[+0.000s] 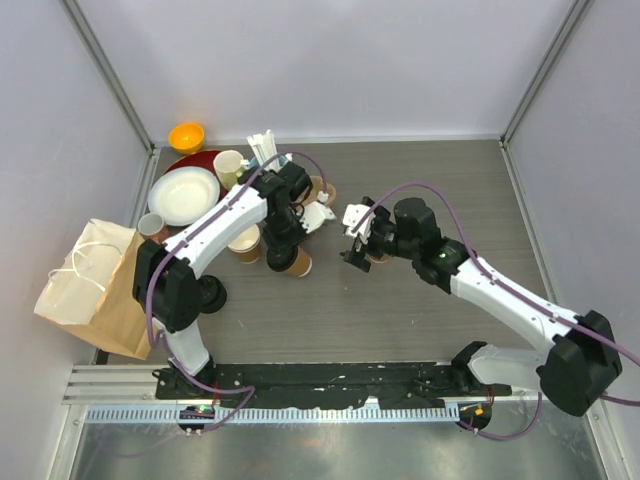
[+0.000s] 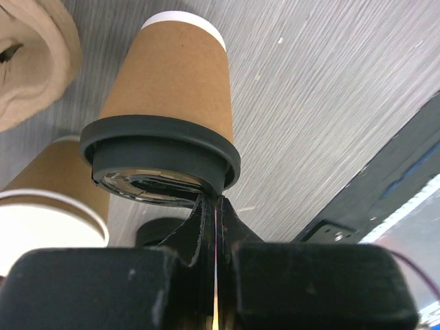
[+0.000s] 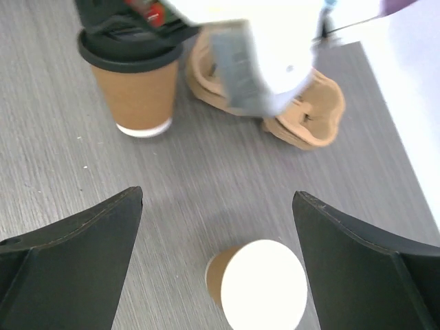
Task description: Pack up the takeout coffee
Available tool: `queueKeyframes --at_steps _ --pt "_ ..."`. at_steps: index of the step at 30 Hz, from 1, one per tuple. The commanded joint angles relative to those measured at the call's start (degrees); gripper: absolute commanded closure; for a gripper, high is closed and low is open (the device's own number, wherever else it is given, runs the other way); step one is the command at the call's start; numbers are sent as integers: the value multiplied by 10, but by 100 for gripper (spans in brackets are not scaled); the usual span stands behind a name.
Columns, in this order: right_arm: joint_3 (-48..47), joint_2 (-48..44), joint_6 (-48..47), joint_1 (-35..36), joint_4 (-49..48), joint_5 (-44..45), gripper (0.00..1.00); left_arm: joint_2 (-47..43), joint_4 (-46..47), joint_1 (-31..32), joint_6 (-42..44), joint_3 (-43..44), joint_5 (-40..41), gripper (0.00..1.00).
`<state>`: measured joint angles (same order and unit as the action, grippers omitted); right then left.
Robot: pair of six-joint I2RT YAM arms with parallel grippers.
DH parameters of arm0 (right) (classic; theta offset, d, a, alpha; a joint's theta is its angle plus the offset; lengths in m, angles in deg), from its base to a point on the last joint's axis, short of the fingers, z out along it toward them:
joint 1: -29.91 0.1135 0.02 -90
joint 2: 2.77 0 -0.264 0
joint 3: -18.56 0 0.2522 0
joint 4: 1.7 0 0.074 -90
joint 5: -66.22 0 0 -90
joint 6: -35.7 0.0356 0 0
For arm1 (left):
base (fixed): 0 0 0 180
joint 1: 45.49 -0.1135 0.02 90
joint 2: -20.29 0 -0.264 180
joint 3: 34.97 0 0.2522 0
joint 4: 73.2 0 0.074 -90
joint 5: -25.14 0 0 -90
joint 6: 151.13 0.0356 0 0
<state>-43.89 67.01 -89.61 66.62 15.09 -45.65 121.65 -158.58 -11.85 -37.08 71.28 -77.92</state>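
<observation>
- Grey wood-grain table (image 1: pixel 400 320), with pale walls (image 1: pixel 350 60) around it.
- Left claw (image 2: pixel 212 206) pinches the black lid rim of a kraft cup (image 2: pixel 172 75) directly ahead.
- Right claw (image 3: pixel 216 196) is spread wide, with an unlidded cup (image 3: pixel 258 289) below, between its fingers.

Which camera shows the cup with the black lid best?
Left wrist view: the lidded cup is large in the frame. From the top it looks tiny, beside the left arm. The right wrist view shows it off in a corner.
</observation>
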Motion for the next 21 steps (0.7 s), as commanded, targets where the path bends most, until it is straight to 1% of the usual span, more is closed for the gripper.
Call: queueKeyframes --at_steps 1,2,4,5,11,14,18,21 --pt "-4 -70 26 2 27 82 3 -24 -69 40 56 17 146 100" --pt "-4 -87 35 2 29 98 2 -21 -72 56 59 18 181 100" --pt "-7 -102 61 2 40 139 2 -8 -76 73 65 25 211 100" --pt "-7 -108 67 2 43 149 2 0 -77 91 68 29 239 100" --pt "1 -162 92 3 57 169 2 43 -56 152 71 37 328 100" --pt "6 -180 93 3 57 165 2 65 -51 174 78 43 340 100" --pt "7 -192 93 2 56 150 2 91 -53 192 91 73 345 100" --pt "10 -189 91 3 55 143 2 112 -72 194 113 98 314 100"
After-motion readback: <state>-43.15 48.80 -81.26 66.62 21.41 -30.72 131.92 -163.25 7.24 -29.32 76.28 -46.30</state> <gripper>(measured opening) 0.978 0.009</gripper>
